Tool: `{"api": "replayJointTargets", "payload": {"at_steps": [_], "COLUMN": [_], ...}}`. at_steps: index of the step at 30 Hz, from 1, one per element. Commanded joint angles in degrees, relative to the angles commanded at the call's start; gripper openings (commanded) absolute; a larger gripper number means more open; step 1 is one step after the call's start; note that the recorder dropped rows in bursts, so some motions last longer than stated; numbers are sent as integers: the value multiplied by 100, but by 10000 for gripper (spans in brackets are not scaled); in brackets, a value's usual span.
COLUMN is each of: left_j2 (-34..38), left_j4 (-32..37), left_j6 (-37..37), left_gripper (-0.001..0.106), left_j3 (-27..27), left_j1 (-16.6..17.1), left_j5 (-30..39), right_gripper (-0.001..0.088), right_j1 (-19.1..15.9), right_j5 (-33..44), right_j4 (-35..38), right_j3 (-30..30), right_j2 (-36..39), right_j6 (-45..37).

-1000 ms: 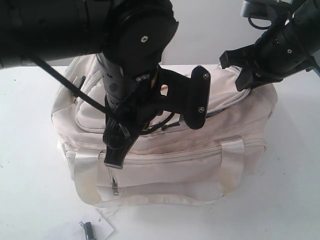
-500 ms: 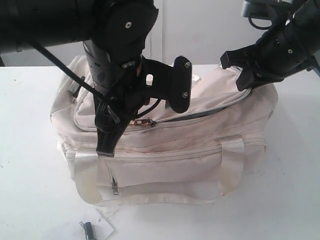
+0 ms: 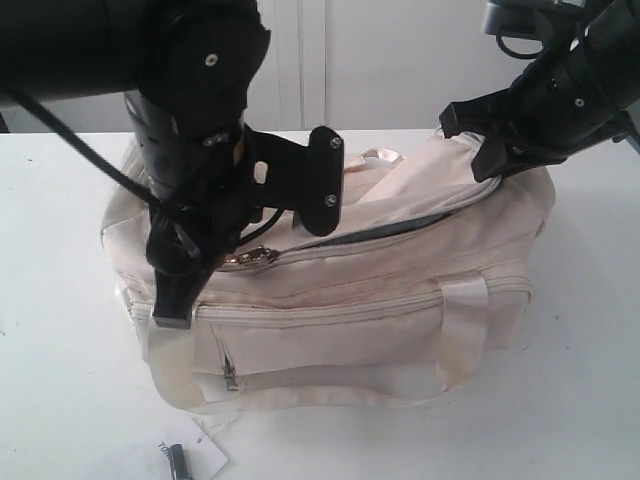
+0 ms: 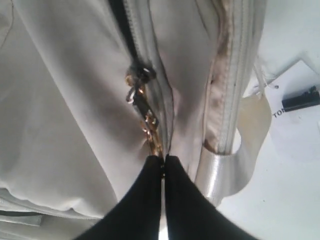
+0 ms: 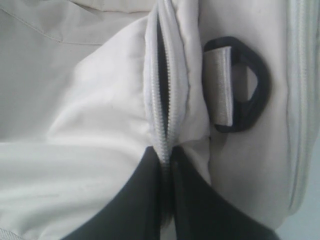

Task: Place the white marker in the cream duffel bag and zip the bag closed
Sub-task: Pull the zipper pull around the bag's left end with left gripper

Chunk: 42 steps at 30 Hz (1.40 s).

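The white marker is nowhere you can be sure of. A short dark stick (image 3: 177, 462) on the paper tag (image 3: 203, 452) in front of the cream duffel bag (image 3: 380, 300) may be its tip, cut off by the frame edge, so count that step as not done. The main zip (image 3: 400, 226) gapes, dark lining showing, from the slider (image 3: 258, 257) to the far end. Joined teeth lie ahead of the slider, so you look to be opening it, with closing left to do. Your left gripper (image 4: 163, 164) is clamped on the gold pull chain (image 4: 150, 127). Your right gripper (image 5: 167, 159) pinches the zip's end beside a black ring (image 5: 252, 95).
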Motion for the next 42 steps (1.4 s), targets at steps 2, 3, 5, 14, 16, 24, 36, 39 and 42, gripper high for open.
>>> {"api": "replayJointTargets", "payload": {"at_steps": [2, 3, 5, 14, 16, 24, 36, 39, 42], "left_j2": [-60, -73, -73, -73, -73, -319, -409, -409, -409], "left_j4": [-60, -75, -90, -95, -95, -105, 304, 304, 304], "left_j6": [-7, -7, -7, -7, -7, -7, -75, -147, -177], "left_gripper": [0, 0, 0, 0, 0, 0, 0, 0, 0], "left_j3": [57, 85, 119, 149, 149, 149, 396, 563, 679], "left_j1": [109, 155, 233, 566, 662, 766, 847, 1055, 1229], "left_j5": [0, 0, 0, 0, 0, 0, 0, 0, 0], "right_gripper": [0, 0, 0, 0, 0, 0, 0, 0, 0], "right_j1": [0, 0, 0, 0, 0, 0, 0, 0, 0], "right_j5": [0, 0, 0, 0, 12, 12, 12, 23, 23], "right_j4": [0, 10, 10, 0, 0, -10, -10, -10, -10], "right_j3": [0, 0, 0, 0, 0, 0, 0, 0, 0], "right_j2": [0, 0, 0, 0, 0, 0, 0, 0, 0], "right_j6": [0, 0, 0, 0, 0, 0, 0, 0, 0]}}
